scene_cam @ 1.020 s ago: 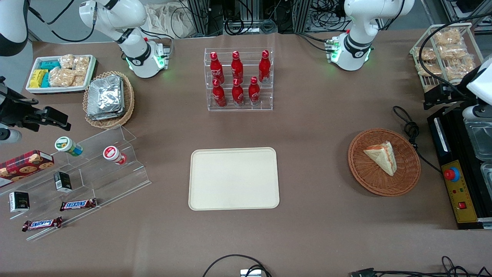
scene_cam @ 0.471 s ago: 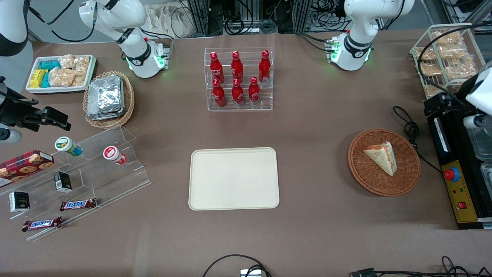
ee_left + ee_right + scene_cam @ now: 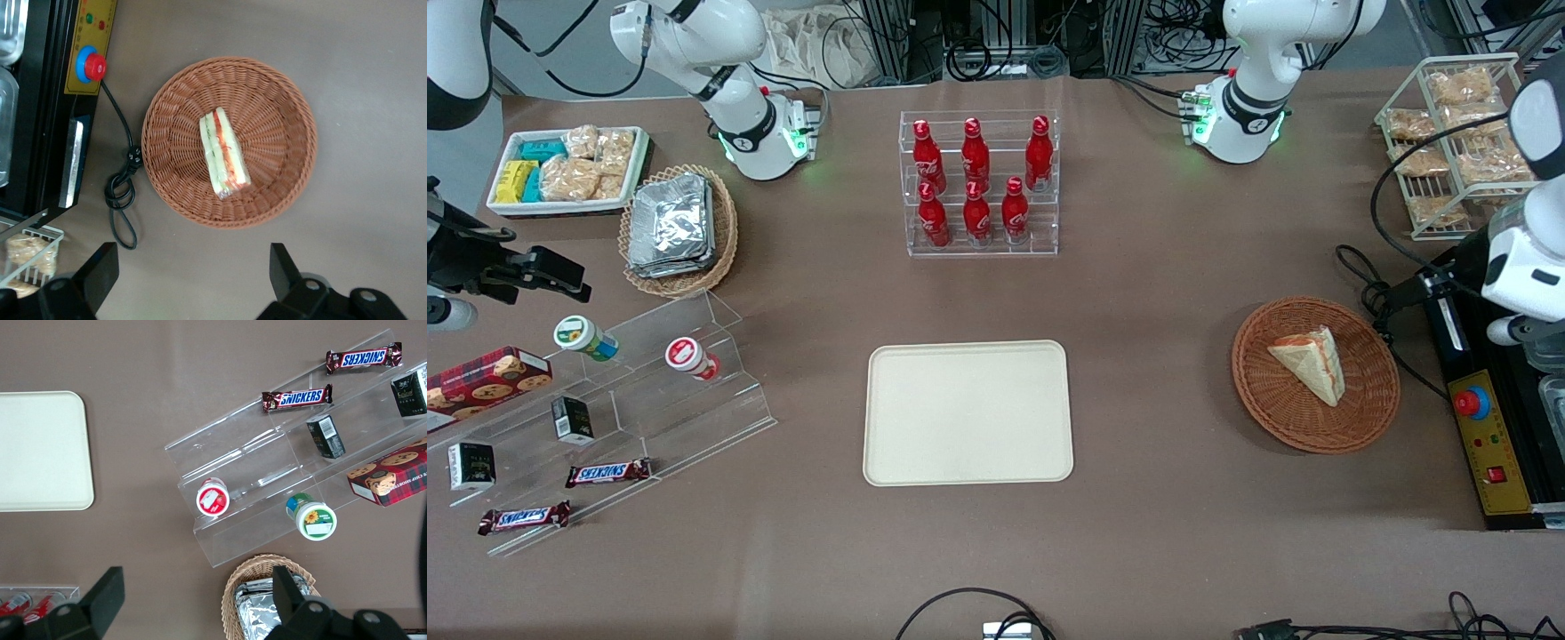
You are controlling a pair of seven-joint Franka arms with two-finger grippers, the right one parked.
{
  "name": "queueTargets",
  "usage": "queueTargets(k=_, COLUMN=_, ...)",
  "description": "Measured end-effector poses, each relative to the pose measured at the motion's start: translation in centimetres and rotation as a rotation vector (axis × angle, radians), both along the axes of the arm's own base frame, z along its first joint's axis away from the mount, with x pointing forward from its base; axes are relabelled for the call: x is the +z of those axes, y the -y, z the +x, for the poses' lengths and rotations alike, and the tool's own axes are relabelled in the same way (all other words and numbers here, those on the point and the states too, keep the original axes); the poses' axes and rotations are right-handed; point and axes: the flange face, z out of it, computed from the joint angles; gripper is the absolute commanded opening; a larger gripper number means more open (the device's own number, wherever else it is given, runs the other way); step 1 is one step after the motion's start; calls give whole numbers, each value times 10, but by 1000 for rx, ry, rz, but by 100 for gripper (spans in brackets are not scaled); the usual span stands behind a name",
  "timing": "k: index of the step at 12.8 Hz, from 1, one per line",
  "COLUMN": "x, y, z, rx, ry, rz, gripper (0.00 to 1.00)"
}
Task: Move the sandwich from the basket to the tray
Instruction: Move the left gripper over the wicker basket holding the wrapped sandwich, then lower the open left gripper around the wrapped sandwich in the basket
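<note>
Reaching for the sandwich [image 3: 224, 155] is our job right now, so we want to get this part right. We should bring the gripper [image 3: 193, 280] over the middle of the basket [image 3: 167, 120] first, and only then go down. The sandwich is a thin wedge in clear wrap, so we think it is soft and a bit slippery. We should turn the fingers [image 3: 283, 267] so they close on its two flat bread sides, not on its long ends. We should squeeze gently, so the filling does not get squashed. We should also keep the fingers off the woven wall as we go down, or the basket may tip or slide.

The jaws are wide apart and hold nothing. The sandwich lies in the basket, close to its middle. It is not between the jaws yet. The gripper hangs high up, over the bare table just beside the basket rim, so there is a gap to close both sideways and down. The tray [image 3: 967, 413] sits well apart from the basket, toward the parked arm's end of the table, with nothing on it.
</note>
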Motion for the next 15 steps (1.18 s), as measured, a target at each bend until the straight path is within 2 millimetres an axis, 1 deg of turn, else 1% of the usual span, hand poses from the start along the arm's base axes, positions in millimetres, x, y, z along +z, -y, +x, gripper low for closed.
queueTargets(k=2, x=-23, y=-7, z=-5, rx=53, ry=14, rz=2, gripper=100)
queueTargets(k=5, x=-61, y=-4, z=-12, rx=132, ry=42, rz=6, gripper=100)
queueTargets(k=8, x=-96, y=-2, z=-21, rx=153, ry=67, rz=4, gripper=100)
queueTargets(k=12, x=-129, y=0, z=-28, rx=204, ry=101, rz=2, gripper=100)
queueTargets(k=15, x=-151, y=4, z=-27, rx=227, ry=119, rz=2, gripper=100)
